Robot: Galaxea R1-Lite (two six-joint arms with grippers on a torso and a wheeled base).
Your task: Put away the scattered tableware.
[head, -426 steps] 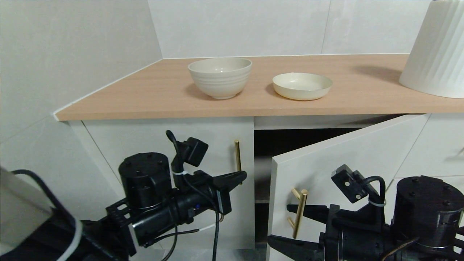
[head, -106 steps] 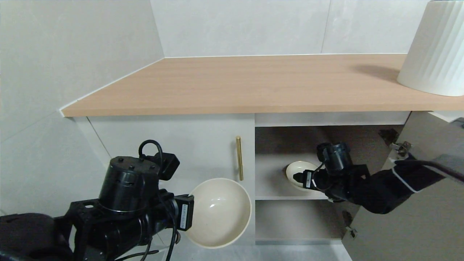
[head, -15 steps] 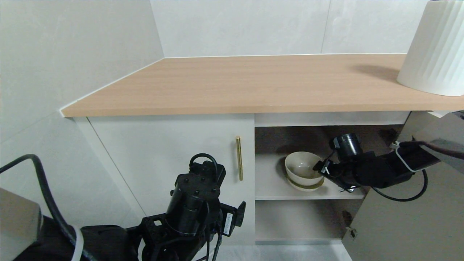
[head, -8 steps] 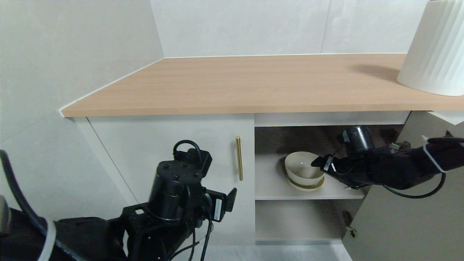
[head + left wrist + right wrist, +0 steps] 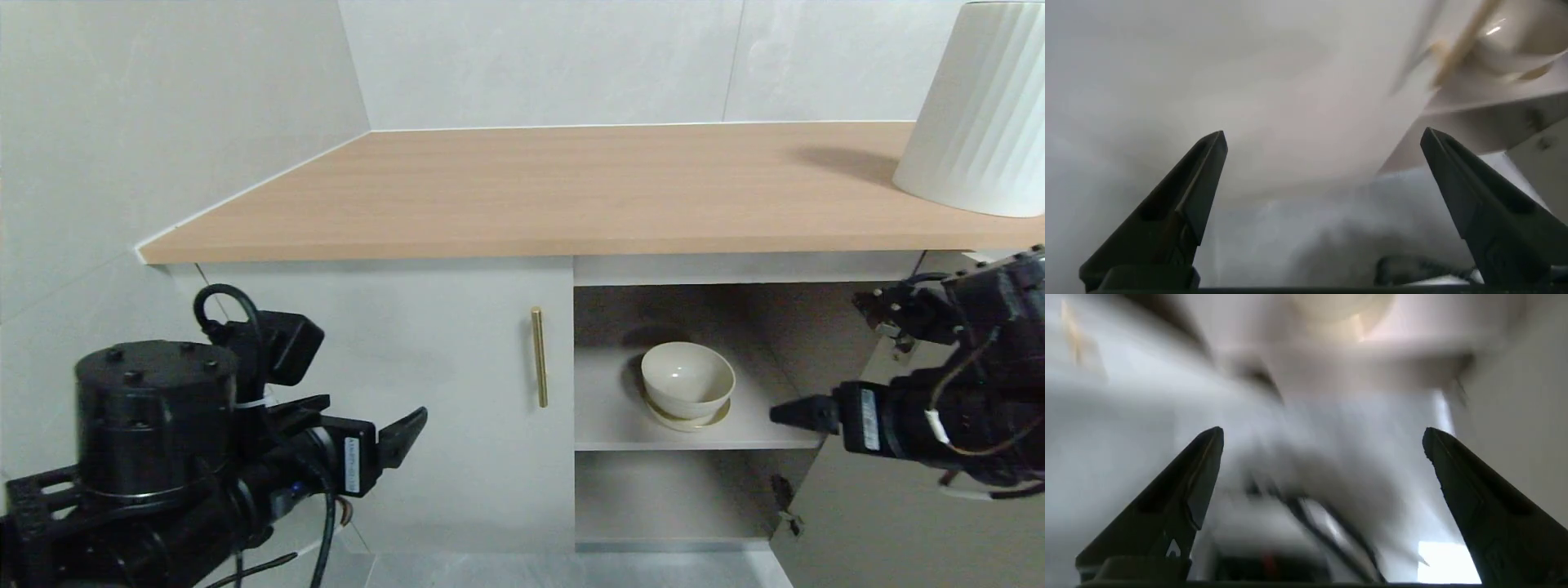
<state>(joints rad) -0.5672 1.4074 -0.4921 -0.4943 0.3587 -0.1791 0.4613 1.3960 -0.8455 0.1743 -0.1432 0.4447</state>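
The bowl [image 5: 687, 382] sits upright in the shallow plate [image 5: 709, 420], and the pair rests on the upper shelf [image 5: 608, 429] of the open cupboard, toward its left half and back from the front edge. The tableware looks stowed, so what remains is probably shutting the door [image 5: 890, 523], and that is where trouble could come. The right gripper [image 5: 1323, 439], fingers spread wide and holding nothing, hangs just off the shelf's right front corner, between the opening and the swung-out door. A careless sweep from there could clip the shelf edge or catch the hinge side. A door pushed home too hard could jolt the stack, and a round-bottomed bowl on a smooth plate may rock or slide rather than stay put. The left gripper [image 5: 1321, 140], also spread wide and empty, is low in front of the closed left door [image 5: 408, 343], near its handle [image 5: 537, 356]; a stray move could knock that bar. Bowl and plate look like glazed cream ceramic, hard, slick and chip-prone, the bowl deep with a narrow foot, the plate low and wide-rimmed. The doors are flat matte panels, the handle a slim brass-coloured rod, the counter [image 5: 571, 188] a smooth wood-grain slab carrying a white ribbed, tapering shade [image 5: 976, 114].
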